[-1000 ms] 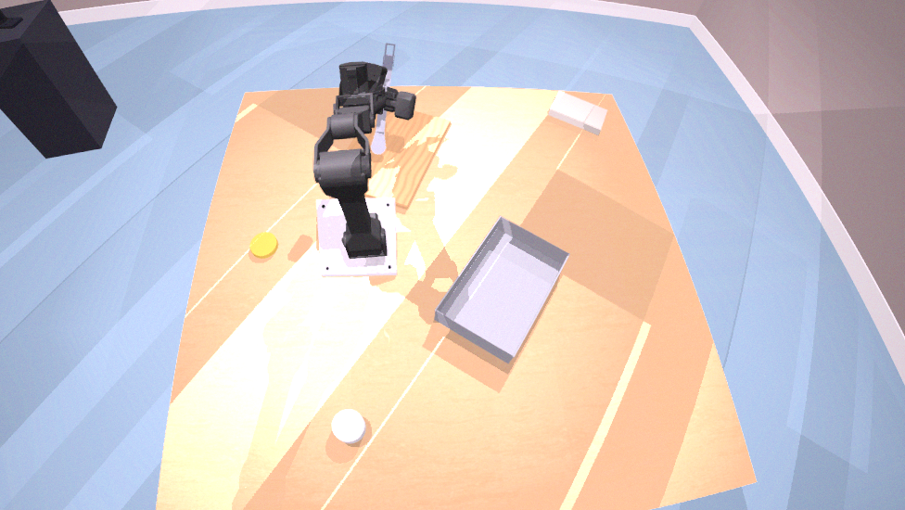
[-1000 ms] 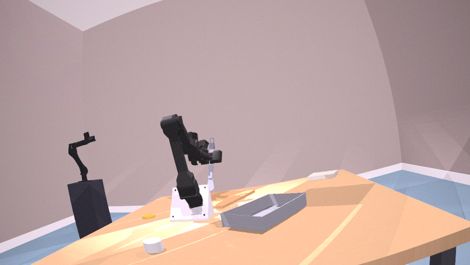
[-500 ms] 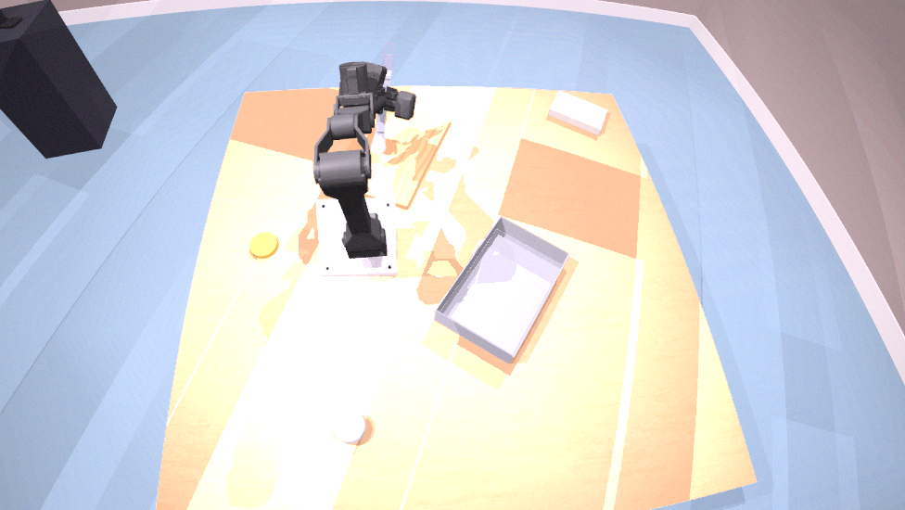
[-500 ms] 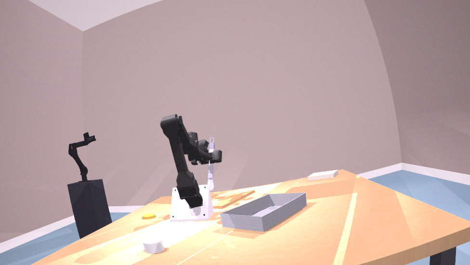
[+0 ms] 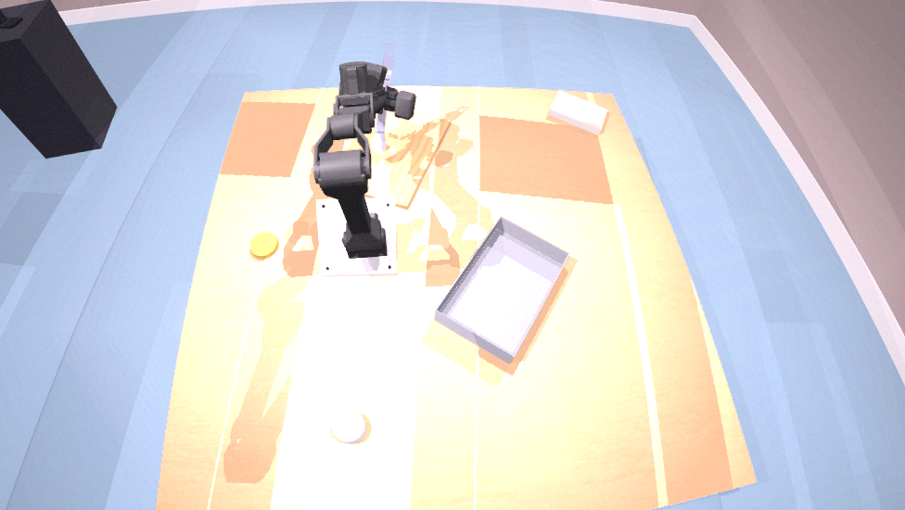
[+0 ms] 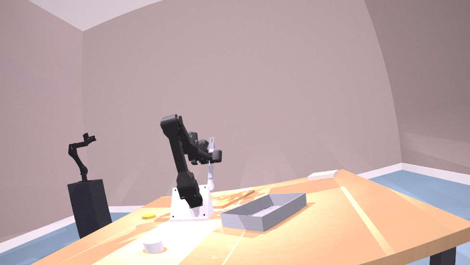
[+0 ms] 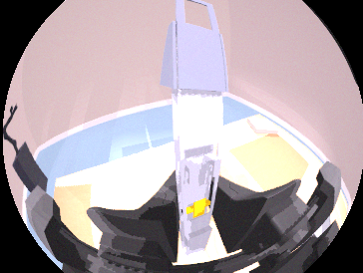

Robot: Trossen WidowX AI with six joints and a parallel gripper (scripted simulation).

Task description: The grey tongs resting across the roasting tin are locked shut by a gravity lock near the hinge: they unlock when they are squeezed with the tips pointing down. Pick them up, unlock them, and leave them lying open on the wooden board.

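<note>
The grey tongs (image 5: 381, 133) (image 6: 210, 177) (image 7: 194, 81) hang upright in the air, loop end up and tips pointing down, with their arms close together. My gripper (image 5: 382, 101) (image 6: 209, 157) (image 7: 197, 209) is shut on the tongs at about mid length. They hang over the near end of the wooden board (image 5: 425, 166) (image 6: 235, 197), which lies flat on the table behind the arm's base. The tips are well above the board. The grey roasting tin (image 5: 531, 237) (image 6: 263, 220) stands empty to the right of the base.
A yellow disc (image 5: 263, 245) (image 6: 148, 216) lies left of the base. A white cylinder (image 5: 348, 428) (image 6: 153, 246) stands near the table's front. A white block (image 5: 577, 112) (image 6: 322, 175) lies at the far right corner. A black pedestal (image 5: 44, 82) (image 6: 88, 207) stands off the table.
</note>
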